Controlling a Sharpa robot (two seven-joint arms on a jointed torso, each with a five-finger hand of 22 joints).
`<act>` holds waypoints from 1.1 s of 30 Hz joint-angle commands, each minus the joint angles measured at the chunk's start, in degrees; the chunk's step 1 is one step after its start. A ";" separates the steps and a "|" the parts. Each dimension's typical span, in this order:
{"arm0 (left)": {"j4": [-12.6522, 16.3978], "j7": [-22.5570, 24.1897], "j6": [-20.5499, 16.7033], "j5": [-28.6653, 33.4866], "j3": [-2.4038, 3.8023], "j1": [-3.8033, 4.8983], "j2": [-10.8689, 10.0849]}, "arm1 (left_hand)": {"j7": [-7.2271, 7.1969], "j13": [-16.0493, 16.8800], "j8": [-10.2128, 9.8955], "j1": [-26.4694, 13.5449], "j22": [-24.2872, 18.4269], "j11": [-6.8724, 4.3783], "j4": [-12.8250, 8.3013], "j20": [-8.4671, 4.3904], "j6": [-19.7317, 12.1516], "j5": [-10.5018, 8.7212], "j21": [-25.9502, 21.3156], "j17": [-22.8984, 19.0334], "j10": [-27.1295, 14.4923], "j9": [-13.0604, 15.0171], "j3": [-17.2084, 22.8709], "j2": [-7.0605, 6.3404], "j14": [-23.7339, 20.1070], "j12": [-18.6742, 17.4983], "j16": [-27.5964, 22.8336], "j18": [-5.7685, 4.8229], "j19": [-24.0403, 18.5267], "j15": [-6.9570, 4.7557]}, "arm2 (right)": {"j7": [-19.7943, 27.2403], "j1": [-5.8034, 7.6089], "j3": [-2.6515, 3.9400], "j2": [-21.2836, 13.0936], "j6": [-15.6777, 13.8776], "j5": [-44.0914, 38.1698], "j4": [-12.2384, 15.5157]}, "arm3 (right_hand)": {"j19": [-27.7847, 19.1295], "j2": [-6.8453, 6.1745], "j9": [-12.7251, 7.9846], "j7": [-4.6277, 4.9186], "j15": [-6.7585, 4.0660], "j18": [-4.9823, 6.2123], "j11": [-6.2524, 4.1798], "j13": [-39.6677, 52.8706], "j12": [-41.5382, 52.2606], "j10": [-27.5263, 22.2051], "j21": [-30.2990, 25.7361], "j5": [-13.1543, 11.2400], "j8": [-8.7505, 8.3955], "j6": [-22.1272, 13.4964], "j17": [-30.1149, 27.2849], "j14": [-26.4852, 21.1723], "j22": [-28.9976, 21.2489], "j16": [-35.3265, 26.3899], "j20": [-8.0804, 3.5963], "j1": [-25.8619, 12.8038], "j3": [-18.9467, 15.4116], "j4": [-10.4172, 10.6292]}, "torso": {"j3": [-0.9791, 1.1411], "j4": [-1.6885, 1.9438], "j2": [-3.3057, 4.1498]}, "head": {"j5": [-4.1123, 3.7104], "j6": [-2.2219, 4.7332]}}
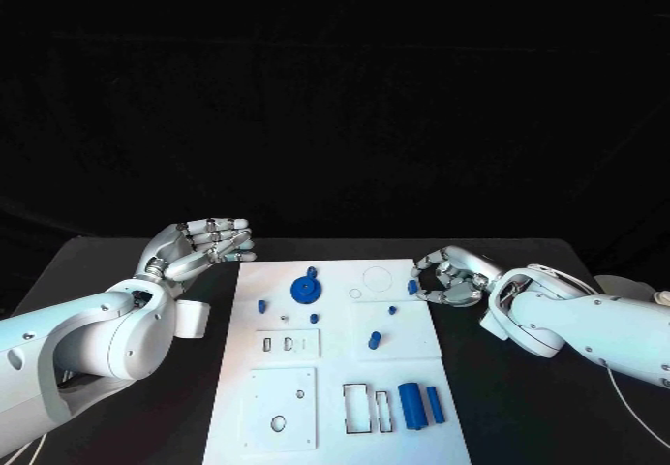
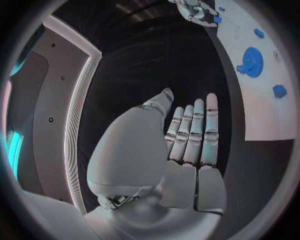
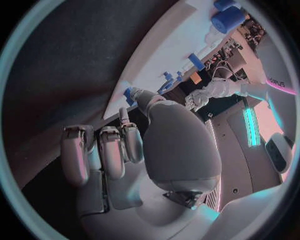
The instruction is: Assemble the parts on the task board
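Note:
The white task board (image 1: 335, 373) lies in the middle of the black table. On its far part lie a blue gear (image 1: 306, 289) and several small blue pegs, one of them a peg (image 1: 375, 339) near the middle. Two blue cylinders (image 1: 419, 405) lie at its near right. My right hand (image 1: 449, 276) is at the board's far right edge and pinches a small blue part (image 1: 414, 287), which the right wrist view shows as a blue part (image 3: 129, 93) at the thumb tip. My left hand (image 1: 202, 247) hovers off the board's far left corner, fingers straight, holding nothing.
The board has rectangular slots (image 1: 366, 407) beside the cylinders, and round holes (image 1: 278, 422) in its near left plate. Bare black table (image 1: 531, 407) lies on both sides of the board. The left wrist view shows the gear (image 2: 252, 61) and my right hand (image 2: 197, 11) beyond it.

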 commanded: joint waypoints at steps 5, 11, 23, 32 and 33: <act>0.20 0.25 0.72 -0.02 0.05 0.07 -0.02 | 0.58 -0.05 -0.38 0.57 0.13 -0.04 -0.33 0.03 -0.46 -0.13 0.33 0.09 -0.50 0.07 0.03 -0.12 -0.20 -0.32 -0.17 0.36 -0.46 0.02 | -0.71 -0.12 -0.01 0.74 -1.47 0.15 -0.31 | 2.09 0.47 -0.05 0.25 0.37 -0.23 0.11 6.15 0.31 0.07 0.15 0.20 -0.27 0.19 12.60 5.32 10.40 0.10 0.35 0.13 0.47 0.19 | -0.07 -0.04 -0.01 | 0.16 0.08; 0.22 0.15 0.73 -0.02 0.05 0.08 -0.07 | 0.58 -0.05 -0.38 0.57 0.13 -0.04 -0.33 0.03 -0.46 -0.13 0.33 0.09 -0.50 0.07 0.03 -0.12 -0.20 -0.32 -0.17 0.36 -0.46 0.02 | -0.85 -0.13 -0.01 1.15 -1.38 -0.42 -0.11 | 2.25 0.71 0.18 -0.03 0.26 -0.28 -0.09 6.63 0.79 0.57 0.31 0.18 0.37 1.70 12.73 5.35 10.60 0.13 0.32 -0.35 1.16 0.09 | -0.04 -0.04 -0.11 | 0.38 -0.06; 0.27 0.07 0.71 -0.02 0.06 0.08 -0.26 | 0.61 -0.05 -0.40 0.58 0.17 -0.02 -0.38 0.03 -0.48 -0.13 0.41 0.12 -0.53 0.07 0.06 -0.10 -0.20 -0.34 -0.18 0.36 -0.51 0.02 | -1.76 -0.14 -0.01 1.78 -0.54 -1.00 -0.37 | 2.48 1.51 0.96 -1.36 -0.66 -0.35 -1.22 7.39 1.51 1.33 0.51 -0.33 2.43 5.55 13.05 5.42 10.92 0.20 -0.41 -0.75 2.90 -0.77 | -0.03 -0.09 -0.10 | 0.47 0.09; 0.33 0.03 0.70 -0.02 0.06 0.08 -0.41 | 0.64 -0.06 -0.42 0.60 0.23 -0.01 -0.45 0.03 -0.51 -0.13 0.51 0.14 -0.56 0.07 0.12 -0.04 -0.20 -0.36 -0.19 0.35 -0.56 0.03 | -2.78 -0.15 -0.01 2.28 -0.35 -1.39 -0.43 | 2.60 1.83 1.22 -1.74 -0.97 -0.39 -1.56 7.47 1.57 1.42 0.62 -0.44 3.01 6.28 13.10 5.43 11.07 0.21 -0.72 -0.98 3.30 -0.99 | 0.01 -0.08 -0.03 | 0.19 -0.18; 0.33 0.03 0.70 -0.02 0.06 0.08 -0.42 | 0.64 -0.06 -0.42 0.60 0.23 -0.01 -0.45 0.03 -0.51 -0.13 0.51 0.14 -0.56 0.07 0.12 -0.04 -0.20 -0.36 -0.19 0.35 -0.56 0.03 | -2.86 -0.16 -0.01 2.33 -0.48 -1.42 -0.44 | 2.62 1.86 1.25 -1.78 -1.01 -0.40 -1.60 7.53 1.62 1.47 0.65 -0.41 3.07 6.35 13.12 5.44 11.10 0.22 -0.75 -1.05 3.33 -0.99 | 0.01 -0.07 -0.05 | 0.21 -0.15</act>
